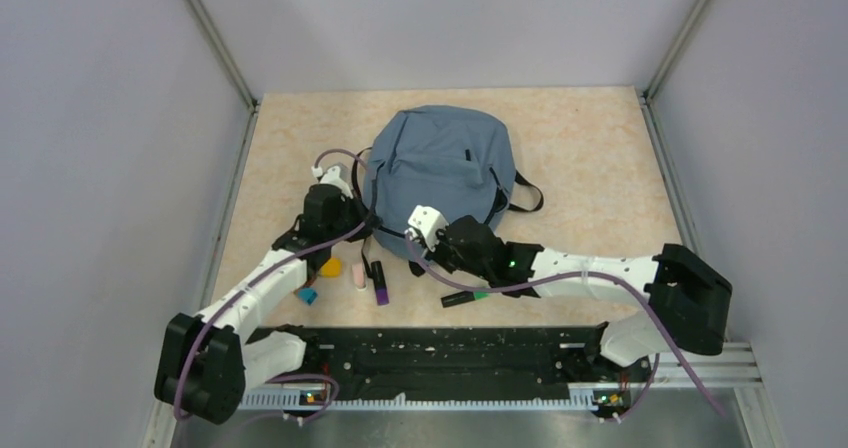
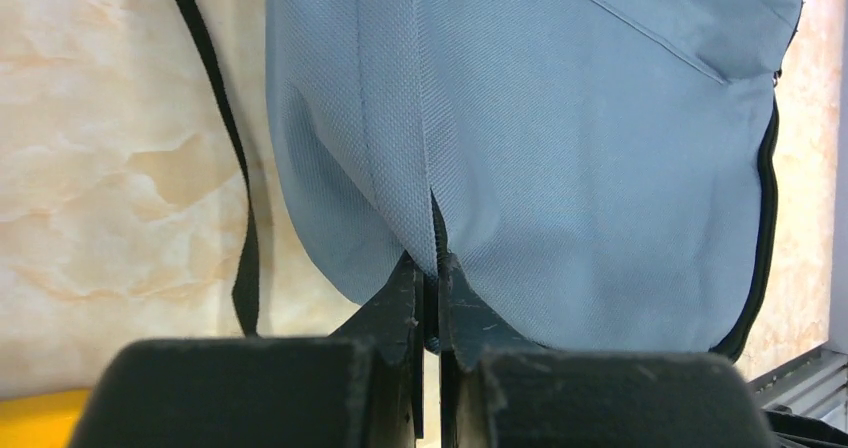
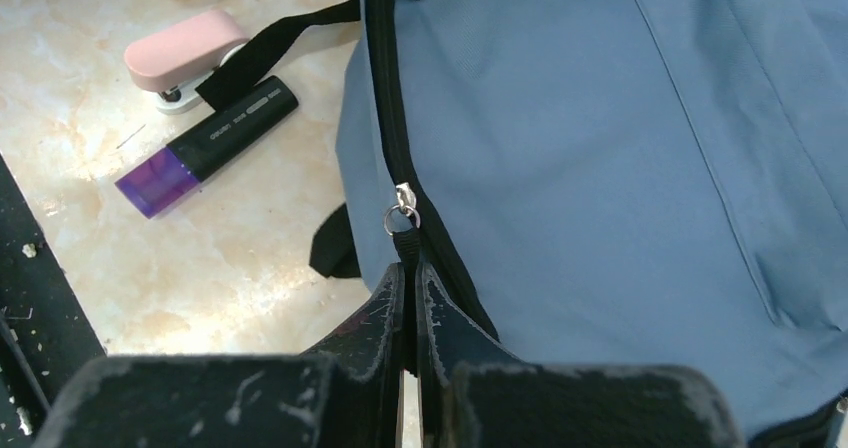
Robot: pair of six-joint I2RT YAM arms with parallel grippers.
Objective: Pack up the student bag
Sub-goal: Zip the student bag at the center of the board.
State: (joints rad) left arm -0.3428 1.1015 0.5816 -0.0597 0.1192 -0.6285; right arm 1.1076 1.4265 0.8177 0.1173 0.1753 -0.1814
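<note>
From above, the student bag lies flat in the middle of the table, its near edge towards the arms. The left gripper sits at the bag's left edge and the right gripper at its near edge. A pink stapler and a purple highlighter wait just beside the bag. We judge the step in hand to be opening the zip, so that these things can go in.

On the left wrist, the left gripper has its jaws clamped on a pinched fold of the bag's blue fabric. This hand is our anchor. We hold it firm and lift only slightly, so the cloth is taut and does not bunch.

On the right wrist, the right gripper has its jaws together on the black tab hanging from the silver zipper pull. The black zipper track runs away along the bag's edge. We should draw the pull along the line of the track, not across it. We go slowly, since the grip on so thin a tab could slip. We also watch that the loose black strap near the stapler does not snag.
</note>
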